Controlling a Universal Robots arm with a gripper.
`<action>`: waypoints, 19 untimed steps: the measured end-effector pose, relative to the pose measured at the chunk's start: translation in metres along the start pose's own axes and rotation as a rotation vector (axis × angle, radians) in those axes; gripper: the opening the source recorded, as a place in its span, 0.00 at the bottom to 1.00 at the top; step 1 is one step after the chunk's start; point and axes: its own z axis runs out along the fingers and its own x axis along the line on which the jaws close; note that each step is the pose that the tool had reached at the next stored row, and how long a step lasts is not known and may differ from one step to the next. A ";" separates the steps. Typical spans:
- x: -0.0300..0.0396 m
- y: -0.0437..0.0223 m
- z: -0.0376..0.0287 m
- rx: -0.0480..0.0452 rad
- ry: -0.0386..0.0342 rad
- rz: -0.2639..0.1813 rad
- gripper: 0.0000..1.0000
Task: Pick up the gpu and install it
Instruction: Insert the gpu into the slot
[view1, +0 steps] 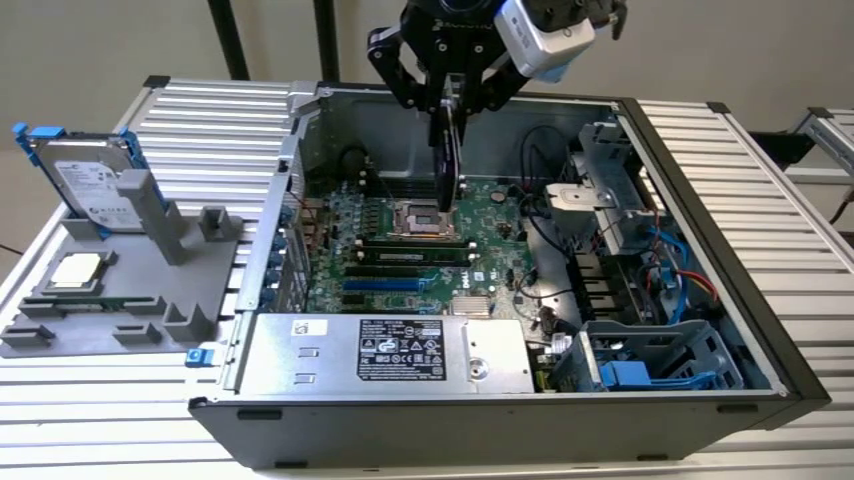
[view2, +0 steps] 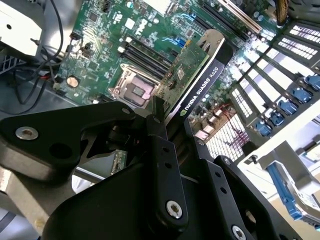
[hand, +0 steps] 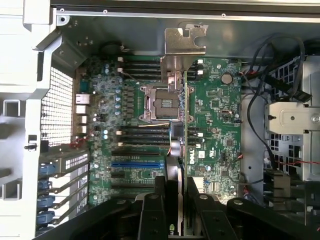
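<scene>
The arm's gripper (view1: 447, 100) hung pointing straight down from the wrist, its black fingers (hand: 150, 215) closed tight on the upper edge of the gpu (view1: 450, 170).

The black two-fingered gripper (view1: 447, 105) clamps the thin flat gpu card (view1: 450, 165), held upright and edge-on above the green motherboard (view1: 400, 275) inside the open grey metal computer case (view1: 467, 430). A blue-framed silver hard drive (view1: 87, 185) stands at the exterior view's left.
</scene>
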 end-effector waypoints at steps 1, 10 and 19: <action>-0.0010 0.0000 0.0000 0.0000 0.0000 0.000 0.00; -0.0090 0.0000 0.0002 -0.0001 0.0006 -0.007 0.00; -0.0091 0.0000 0.0002 -0.0004 0.0020 -0.020 0.00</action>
